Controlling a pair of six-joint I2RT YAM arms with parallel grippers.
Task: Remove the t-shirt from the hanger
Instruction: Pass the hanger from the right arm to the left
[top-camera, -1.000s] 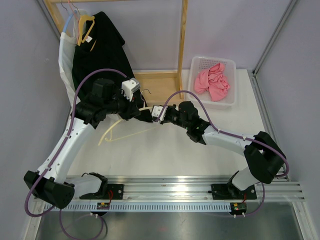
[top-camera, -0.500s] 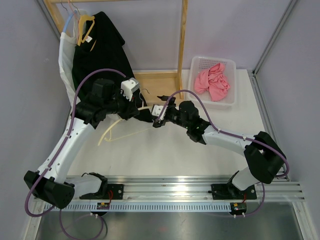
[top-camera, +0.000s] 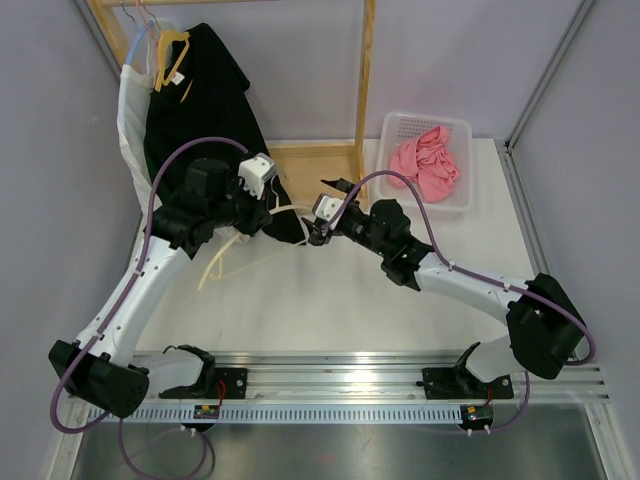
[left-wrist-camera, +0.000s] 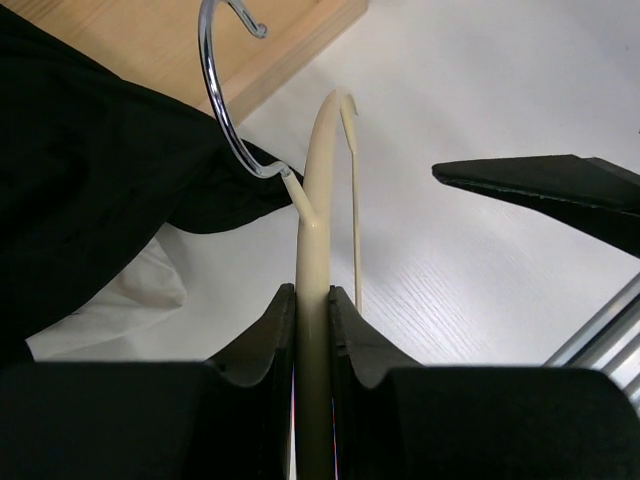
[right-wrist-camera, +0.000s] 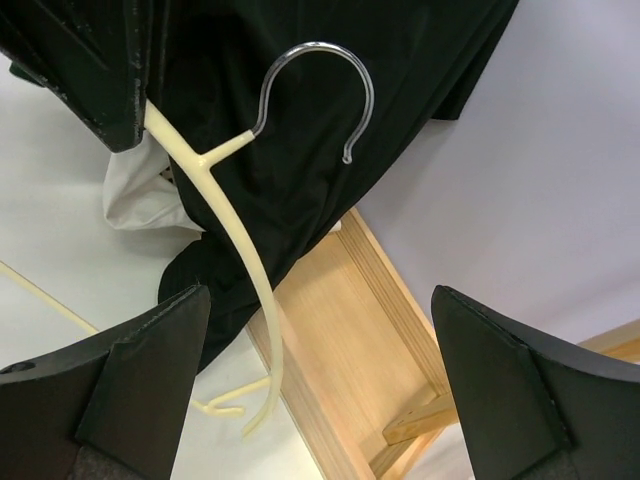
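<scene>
The black t-shirt (top-camera: 205, 110) hangs down from the wooden rack, and its lower folds reach the table by both grippers. My left gripper (top-camera: 268, 215) is shut on the neck of a cream hanger (left-wrist-camera: 318, 200), just below its chrome hook (left-wrist-camera: 215, 90). Black cloth (left-wrist-camera: 90, 200) lies to the left of the hook. The hanger's arm (right-wrist-camera: 235, 250) shows bare in front of the t-shirt (right-wrist-camera: 330, 130). The right gripper (right-wrist-camera: 330, 385) is open and empty, and its fingers (right-wrist-camera: 135, 385) stand apart from the cloth. It sits just right of the left gripper (right-wrist-camera: 90, 70).
The rack's wooden base (top-camera: 315, 170) lies right behind the grippers, with an upright post (top-camera: 365, 80). A white garment (top-camera: 130, 120) hangs left of the black one. A white basket (top-camera: 455, 130) holding pink cloth (top-camera: 425, 165) stands at the back right. The hanger's lower bar (top-camera: 255, 268) hangs above the table.
The right gripper has gone from shut to wide open and drawn back up, away from the black cloth. The left gripper still holds the hanger, almost unmoved.
</scene>
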